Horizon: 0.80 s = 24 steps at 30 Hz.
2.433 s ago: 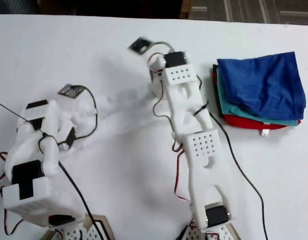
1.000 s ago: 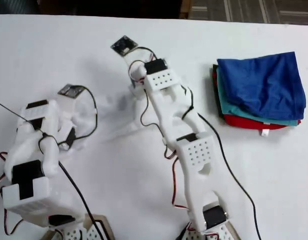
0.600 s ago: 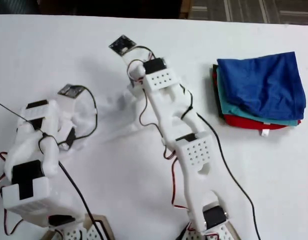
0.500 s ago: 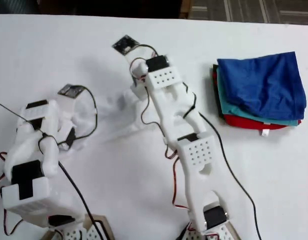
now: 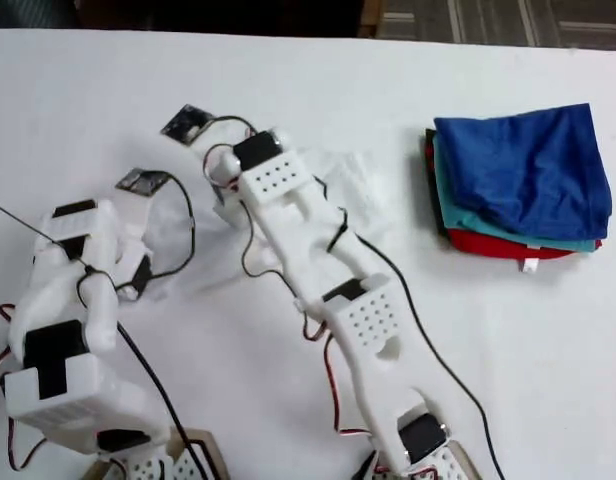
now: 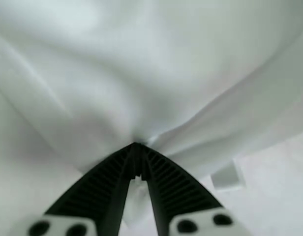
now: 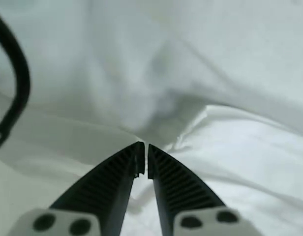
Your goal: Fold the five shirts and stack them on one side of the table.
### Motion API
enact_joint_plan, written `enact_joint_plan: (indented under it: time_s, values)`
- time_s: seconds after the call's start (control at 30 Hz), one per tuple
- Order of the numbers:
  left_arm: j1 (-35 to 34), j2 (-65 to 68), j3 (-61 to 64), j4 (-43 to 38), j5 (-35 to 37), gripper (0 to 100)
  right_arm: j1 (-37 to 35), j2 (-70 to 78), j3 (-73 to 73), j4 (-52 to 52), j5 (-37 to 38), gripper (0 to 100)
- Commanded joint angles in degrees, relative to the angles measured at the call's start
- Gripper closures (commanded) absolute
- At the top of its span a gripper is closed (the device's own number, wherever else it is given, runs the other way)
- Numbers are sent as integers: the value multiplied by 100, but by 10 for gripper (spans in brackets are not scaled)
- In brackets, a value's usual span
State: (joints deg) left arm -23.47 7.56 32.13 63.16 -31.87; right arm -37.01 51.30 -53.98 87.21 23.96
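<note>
A white shirt (image 5: 353, 186) lies rumpled on the white table, spread between the two arms in the high view. My left gripper (image 6: 138, 148) is shut on a pinched fold of the white shirt (image 6: 141, 73). My right gripper (image 7: 143, 148) is shut on another fold of the same white cloth (image 7: 200, 73). In the high view the right arm (image 5: 278, 190) stretches to the upper left, close to the left arm (image 5: 83, 250). Folded shirts sit stacked at the right, a blue shirt (image 5: 523, 160) on top, then a teal shirt (image 5: 458, 212) and a red shirt (image 5: 493, 246).
The table's far edge (image 5: 308, 36) runs along the top of the high view. Black cables (image 5: 153, 380) trail from both arms over the table. Bare table (image 5: 548, 360) lies in front of the stack.
The right arm has swung left toward the left arm, pulling its fold of the white shirt along. Bunched cloth now shows to the right of that arm. The left arm has stayed put.
</note>
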Motion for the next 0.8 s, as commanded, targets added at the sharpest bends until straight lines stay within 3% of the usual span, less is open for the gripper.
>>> enact_joint_plan:
  time_s: [0.0,0.33,0.77]
  values:
    - [-79,53,31,-114,-62,975,-13,-338,-202,-31,-18,980]
    - [-79,53,31,-114,-62,975,13,-110,-211,1077,-141,980]
    - [-457,0,-101,132,-53,976,-4,-75,-149,1393,-765,980]
